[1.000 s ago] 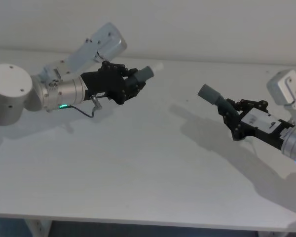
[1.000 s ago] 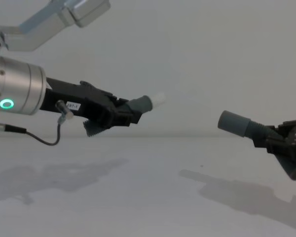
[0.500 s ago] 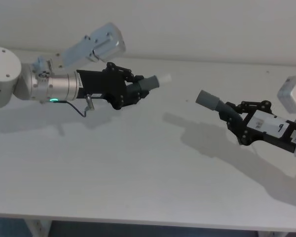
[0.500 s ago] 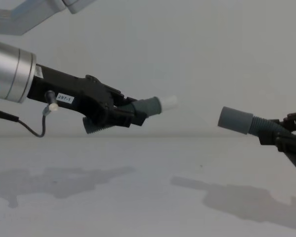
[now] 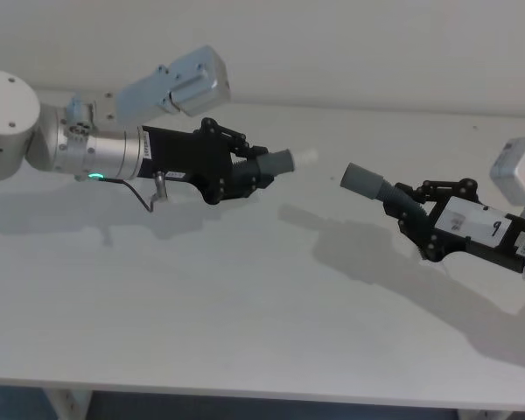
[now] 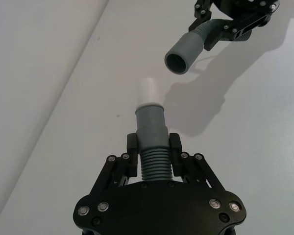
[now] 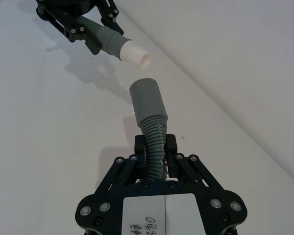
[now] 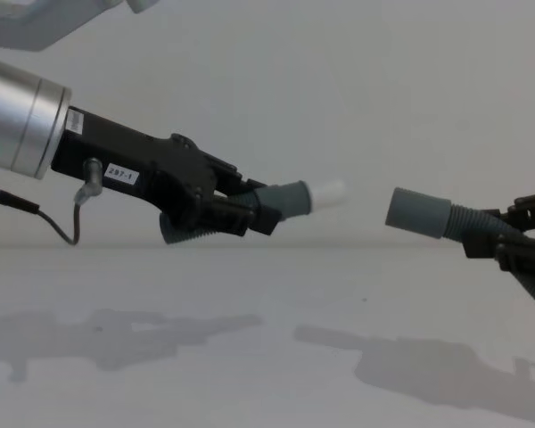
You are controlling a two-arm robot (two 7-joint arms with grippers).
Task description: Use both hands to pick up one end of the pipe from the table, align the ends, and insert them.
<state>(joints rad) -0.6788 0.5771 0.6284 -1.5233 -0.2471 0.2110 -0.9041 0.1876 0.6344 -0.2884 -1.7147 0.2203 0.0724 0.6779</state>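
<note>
Both pieces of the pipe hang above the table (image 5: pixel 245 306), their ends facing each other across a small gap. My left gripper (image 5: pixel 259 171) is shut on the ribbed part of the straight piece (image 5: pixel 280 163). Its pale tip (image 8: pixel 330 193) points at the wide grey socket (image 8: pixel 416 211) of the bent piece (image 5: pixel 381 188). My right gripper (image 5: pixel 404 199) is shut on that piece's ribbed neck. In the left wrist view the tip (image 6: pixel 149 90) sits a little off the line of the socket mouth (image 6: pixel 177 63). The right wrist view has the socket (image 7: pixel 147 100) close under the tip (image 7: pixel 137 54).
The white table runs to the wall at the back, and its front edge (image 5: pixel 245 392) crosses the bottom of the head view. A thin grey cable (image 5: pixel 144 197) loops under my left wrist. Both arms cast shadows on the tabletop.
My left gripper has carried the straight piece to the right, toward the socket, and levelled it. The right gripper has shifted its piece slightly left. The gap between the ends has shrunk.
</note>
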